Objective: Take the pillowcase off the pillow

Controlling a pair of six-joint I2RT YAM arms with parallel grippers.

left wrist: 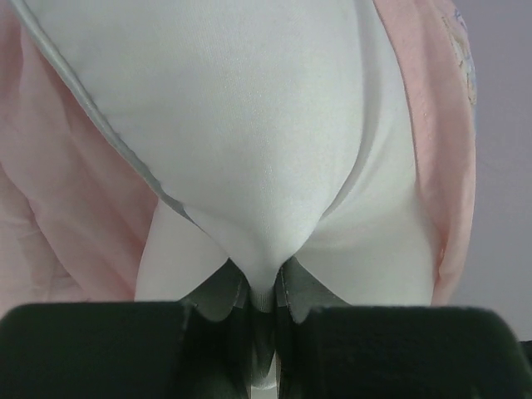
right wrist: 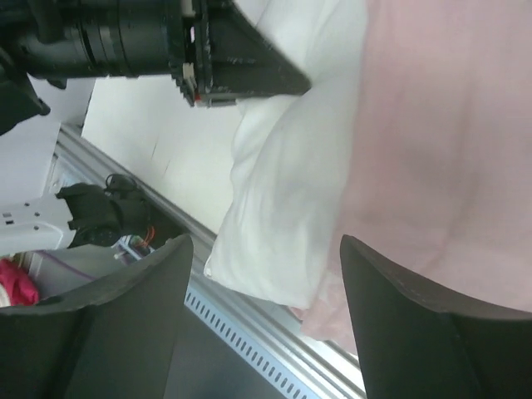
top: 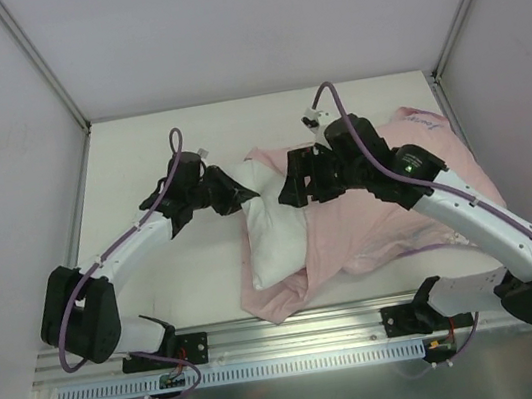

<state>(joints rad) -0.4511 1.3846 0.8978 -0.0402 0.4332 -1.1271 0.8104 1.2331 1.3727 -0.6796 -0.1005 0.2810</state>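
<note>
Pillow (top: pixel 274 239) on the table (top: pixel 140 169), right half inside the pillowcase (top: pixel 382 227). Left gripper (top: pixel 245 195) at its far left corner, right gripper (top: pixel 290 192) over the pillowcase edge

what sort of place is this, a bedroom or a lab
Probably a lab test cell: bare white walls framed in metal, a white table, and two robot arms bolted to an aluminium rail.

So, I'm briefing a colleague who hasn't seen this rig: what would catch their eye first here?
The plump white pillow sticks half out of the pale pink pillowcase at mid-table, with the case bunched to the right. The left gripper is pinched shut on a fold at the pillow's far corner. The right gripper hangs open over the pillow and the case's edge.
</note>
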